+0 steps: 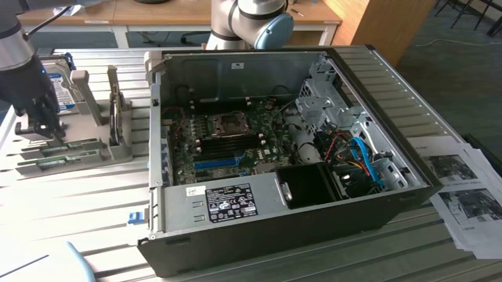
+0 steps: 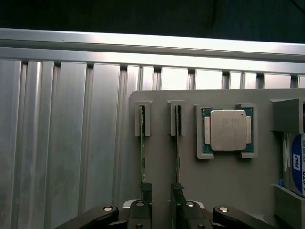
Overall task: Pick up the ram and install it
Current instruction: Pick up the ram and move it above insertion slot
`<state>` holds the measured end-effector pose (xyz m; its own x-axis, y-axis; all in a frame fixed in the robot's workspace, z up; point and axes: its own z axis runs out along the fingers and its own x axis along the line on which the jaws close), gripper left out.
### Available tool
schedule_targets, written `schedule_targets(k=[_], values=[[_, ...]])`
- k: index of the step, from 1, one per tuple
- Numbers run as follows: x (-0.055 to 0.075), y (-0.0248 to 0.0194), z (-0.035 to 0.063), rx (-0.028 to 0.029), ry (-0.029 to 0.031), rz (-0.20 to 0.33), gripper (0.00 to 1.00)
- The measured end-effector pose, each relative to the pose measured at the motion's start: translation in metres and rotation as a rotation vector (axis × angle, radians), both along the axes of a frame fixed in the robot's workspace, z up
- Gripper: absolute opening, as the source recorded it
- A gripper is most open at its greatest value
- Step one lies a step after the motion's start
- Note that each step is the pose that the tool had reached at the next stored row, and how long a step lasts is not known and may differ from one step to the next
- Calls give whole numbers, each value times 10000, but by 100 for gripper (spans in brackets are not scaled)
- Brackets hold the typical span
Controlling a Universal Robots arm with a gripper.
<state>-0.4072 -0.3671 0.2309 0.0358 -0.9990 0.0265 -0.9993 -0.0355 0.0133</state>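
table [image 1: 102, 194]: ribbed metal slats carrying everything in the scene; the same slats show beside the holder in the wrist view.
computer case [image 1: 408, 117]: lies on its side in the middle of the table, with the open side facing up.
arm [image 1: 251, 20]: its pale joint stands at the far side, behind the case; a dark section reaches down at the exterior view's left.
holder [image 1: 79, 161]: grey plate with upright slots, on the table at the exterior view's left of the case and apart from it.
papers [image 1: 462, 200]: printed sheets, loosely stacked at the exterior view's right of the case.
motherboard [image 1: 267, 147]: flat on the floor of the case, with a blue slot strip [image 1: 216, 163] along its near edge.
hard drive [image 1: 61, 88]: silver box with a blue-white label, standing at the far end of the holder.
pincer [image 2: 161, 187]: low over the holder, fingers apart, with bare grey plate between them and nothing gripped; one fingertip lines up with each stick, contact unclear. In the exterior view the pincer [image 1: 41, 132] hangs over the holder's near part.
processor [image 2: 228, 130]: square silver chip lying flat in a recess of the holder.
ram [image 2: 142, 157]: thin green stick on edge in a holder slot, the one farther from the processor.
second stick [image 2: 177, 157]: same kind, in the next slot, between the ram and the processor.
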Motion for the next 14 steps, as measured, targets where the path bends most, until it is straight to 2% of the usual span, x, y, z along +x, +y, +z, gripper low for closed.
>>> schedule_targets(k=[14], values=[[0, -96, 0, 0, 0, -1, 29]])
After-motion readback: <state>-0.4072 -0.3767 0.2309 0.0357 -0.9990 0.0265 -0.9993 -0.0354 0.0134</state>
